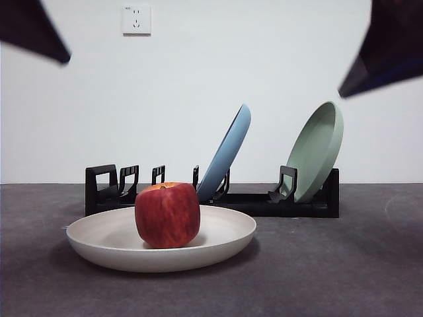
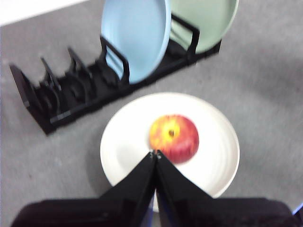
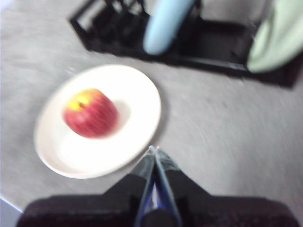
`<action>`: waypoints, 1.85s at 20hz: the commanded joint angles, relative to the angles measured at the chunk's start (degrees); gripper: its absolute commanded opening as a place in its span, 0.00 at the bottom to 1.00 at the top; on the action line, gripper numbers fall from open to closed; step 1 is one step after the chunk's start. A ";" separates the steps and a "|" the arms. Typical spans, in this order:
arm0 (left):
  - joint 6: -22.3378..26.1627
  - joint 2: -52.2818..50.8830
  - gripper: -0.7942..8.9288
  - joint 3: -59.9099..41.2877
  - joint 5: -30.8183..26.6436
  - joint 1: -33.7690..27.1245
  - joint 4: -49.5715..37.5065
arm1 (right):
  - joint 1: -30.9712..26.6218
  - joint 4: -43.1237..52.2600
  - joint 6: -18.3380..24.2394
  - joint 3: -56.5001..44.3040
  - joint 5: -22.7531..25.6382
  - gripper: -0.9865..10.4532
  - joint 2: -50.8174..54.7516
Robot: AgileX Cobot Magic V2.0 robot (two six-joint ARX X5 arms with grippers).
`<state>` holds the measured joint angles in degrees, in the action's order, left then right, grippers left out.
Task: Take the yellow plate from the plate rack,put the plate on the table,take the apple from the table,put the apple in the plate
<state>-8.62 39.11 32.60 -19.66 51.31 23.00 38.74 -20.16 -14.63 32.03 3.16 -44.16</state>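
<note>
Behind the dark grey counter (image 1: 357, 264) we see a white wall with a socket (image 1: 136, 20). In the front view, the red apple (image 1: 167, 214) sits in the yellow plate (image 1: 106, 241), the plate rack (image 1: 258, 201) at its 12 o'clock holding a blue plate (image 1: 228, 152) and a green plate (image 1: 320, 148). Our left wrist view shows the left end effector (image 2: 155, 153) closed, empty, above the plate's rim. Our right wrist view shows the right end effector (image 3: 154, 150) closed, empty, at the plate's edge.

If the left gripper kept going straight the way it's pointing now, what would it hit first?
Probably the apple in the yellow plate. In the left wrist view the left gripper, shut, has its tips well above and short of the apple. Depth is unclear, so it could meet the plate's surface beside the apple instead.
</note>
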 commanded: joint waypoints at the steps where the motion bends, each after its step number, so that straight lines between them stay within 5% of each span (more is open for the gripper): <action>1: -0.68 -0.44 0.07 -1.57 0.31 0.02 -0.68 | 0.31 0.59 -1.18 -0.70 0.37 0.08 0.04; 18: -0.55 -4.90 0.08 -1.57 0.76 -1.51 -0.20 | 0.31 1.53 -1.36 -0.70 0.24 0.09 0.24; 23: 0.00 -13.35 0.08 -1.62 1.29 -17.51 -2.40 | 0.31 1.53 -1.38 -0.70 0.24 0.09 0.33; 28: 5.90 -23.28 0.08 -5.01 15.37 -36.17 -7.08 | 0.31 1.51 -1.36 -0.70 0.24 0.09 0.33; 31: 10.43 -29.62 0.08 -10.73 22.16 -42.64 -10.51 | 0.31 1.53 -1.38 -0.70 0.24 0.09 0.33; 37: 10.14 -34.53 0.08 -22.40 23.15 -48.59 -13.66 | 0.31 1.51 -1.36 -0.70 0.24 0.09 0.33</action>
<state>0.91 4.86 10.50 3.25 2.90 10.39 38.94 -19.03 -15.49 31.68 3.22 -43.99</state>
